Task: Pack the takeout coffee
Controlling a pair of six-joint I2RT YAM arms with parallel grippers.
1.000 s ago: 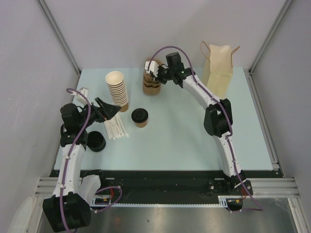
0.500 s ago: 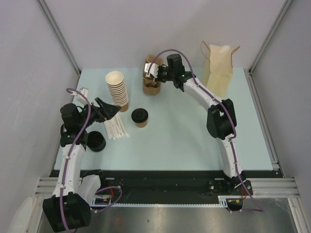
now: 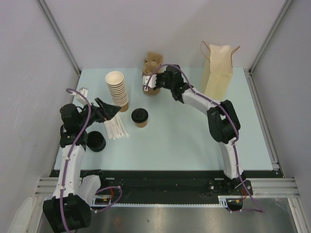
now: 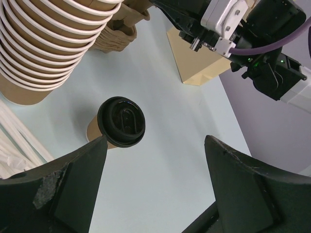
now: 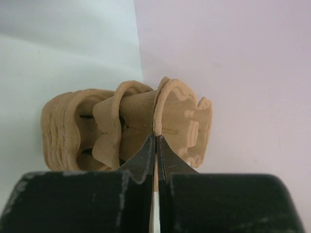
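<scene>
Fully closed right tool on carrier

The left arm rises along the left side of the top view, elbow bent, its wrist at middle left. The left gripper points toward the centre of the frame, jaws spread wide and holding nothing; in its wrist view both black fingers fill the lower corners. The right arm arches from lower right up to upper centre. The right gripper is closed, fingertips pinching the thin rim of a cardboard tray.
</scene>
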